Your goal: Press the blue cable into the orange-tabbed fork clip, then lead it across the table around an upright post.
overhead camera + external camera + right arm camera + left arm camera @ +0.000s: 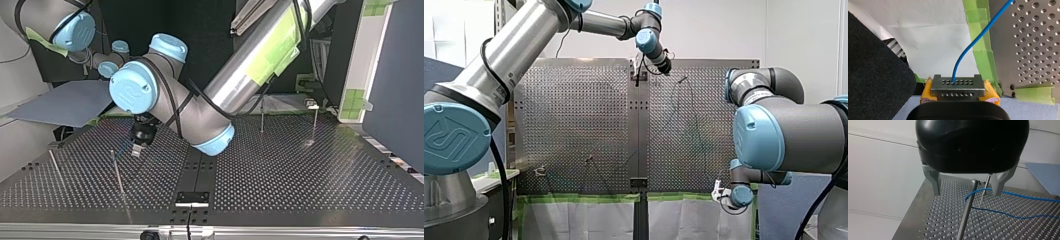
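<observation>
The blue cable [1020, 195] lies in two strands on the perforated table and bends beside a steel upright post [967, 210]. My left gripper [966, 194] hovers open over that bend, with the post and a thinner post [986, 186] between its metal fingers [935, 182], which touch nothing. In the top view it [136, 149] hangs at the left, near a post [118, 173]. My right gripper [958, 85], with yellow pads, is shut on the blue cable [968, 52] off the table's taped edge, low at the front view's right [720, 191]. A small clip [540, 171] sits at the front view's lower left.
More thin posts stand on the table [300, 170]: one at the top view's far left [55, 167] and two at its back right [261, 120]. Green tape [983, 50] lines the table's edge. A blue-grey panel [65, 102] lies beyond the table at the top view's left.
</observation>
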You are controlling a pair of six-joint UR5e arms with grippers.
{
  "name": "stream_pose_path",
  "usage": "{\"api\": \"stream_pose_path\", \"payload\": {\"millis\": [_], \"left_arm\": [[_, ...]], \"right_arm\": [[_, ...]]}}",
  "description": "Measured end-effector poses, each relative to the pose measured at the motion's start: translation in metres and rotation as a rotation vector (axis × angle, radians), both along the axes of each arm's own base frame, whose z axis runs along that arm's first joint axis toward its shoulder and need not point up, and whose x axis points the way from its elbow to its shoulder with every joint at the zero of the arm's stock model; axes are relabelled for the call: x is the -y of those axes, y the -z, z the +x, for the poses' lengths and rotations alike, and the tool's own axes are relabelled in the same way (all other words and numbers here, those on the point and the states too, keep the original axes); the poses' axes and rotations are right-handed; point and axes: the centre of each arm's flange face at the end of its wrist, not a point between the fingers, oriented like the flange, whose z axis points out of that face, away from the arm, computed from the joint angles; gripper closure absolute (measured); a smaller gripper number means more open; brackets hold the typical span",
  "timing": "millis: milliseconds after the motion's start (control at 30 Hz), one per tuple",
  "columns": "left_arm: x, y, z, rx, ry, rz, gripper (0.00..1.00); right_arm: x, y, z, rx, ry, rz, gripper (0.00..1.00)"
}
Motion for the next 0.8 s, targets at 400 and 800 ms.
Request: {"api": "stream_pose_path", "payload": {"millis": [400, 800], "left_arm": [[0.0, 0.0, 0.0, 0.0, 0.002, 0.0, 0.0], [-0.011, -0.008, -0.012, -0.01, 0.004, -0.002, 0.0]], "right_arm": [[0.0, 0.0, 0.0, 0.0, 0.001, 0.0, 1.0], [0.0, 0.0, 0.0, 0.0, -0.001, 0.002, 1.0]]}}
